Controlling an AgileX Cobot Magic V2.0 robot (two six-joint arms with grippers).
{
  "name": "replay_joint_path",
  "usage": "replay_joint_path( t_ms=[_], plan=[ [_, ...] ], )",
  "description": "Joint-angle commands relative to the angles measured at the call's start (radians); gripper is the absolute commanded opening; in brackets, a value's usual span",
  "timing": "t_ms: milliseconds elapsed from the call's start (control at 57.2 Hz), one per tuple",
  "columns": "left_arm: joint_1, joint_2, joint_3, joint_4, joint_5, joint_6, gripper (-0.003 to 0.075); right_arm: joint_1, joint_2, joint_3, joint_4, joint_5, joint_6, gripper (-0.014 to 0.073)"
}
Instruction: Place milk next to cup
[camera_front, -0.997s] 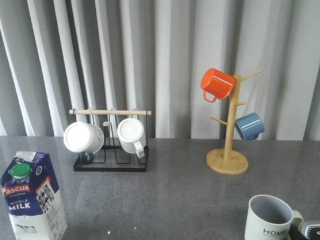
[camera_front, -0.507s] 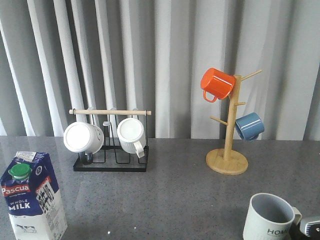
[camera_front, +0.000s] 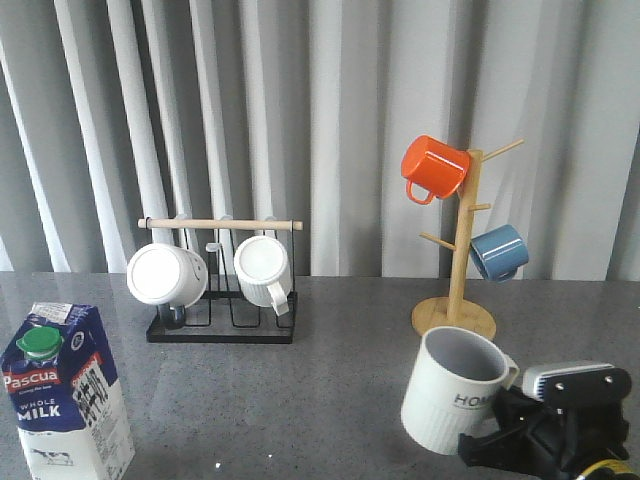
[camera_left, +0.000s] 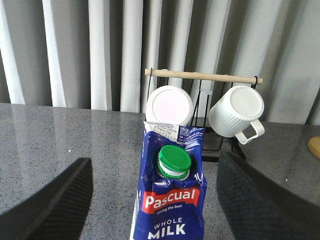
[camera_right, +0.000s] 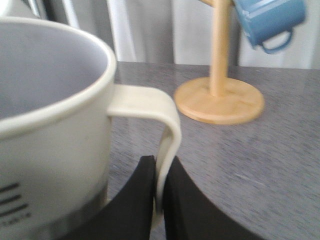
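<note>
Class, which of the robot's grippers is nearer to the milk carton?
Left. The left gripper faces the milk carton, part open and short of it; the right gripper is across the table, clamped on the cup handle.

cup: was sitting low at the front right edge, now it's further left and higher in the front view, tilted over

right gripper: barely peeking in at the corner before, now well in view, pinched on the cup's handle
</note>
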Motion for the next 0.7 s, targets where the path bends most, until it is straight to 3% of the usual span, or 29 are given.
replay_joint_path(
  t_ms=[0,472,682],
  plan=[
    [-0.005,-0.003,-0.035,-0.007,-0.072,-0.006,0.0513,0.082,-0.007,-0.060,0.115,-0.061,-0.084,-0.0004],
    [-0.005,-0.003,-0.035,-0.007,-0.072,-0.006,0.0513,0.375,0.220,-0.177,0.634,-0.154,-0.368,-0.0004],
    [-0.005,-0.003,-0.035,-0.007,-0.072,-0.006,0.0513,0.431,0.267,-0.187,0.727,-0.184,-0.415,-0.0004]
  ],
)
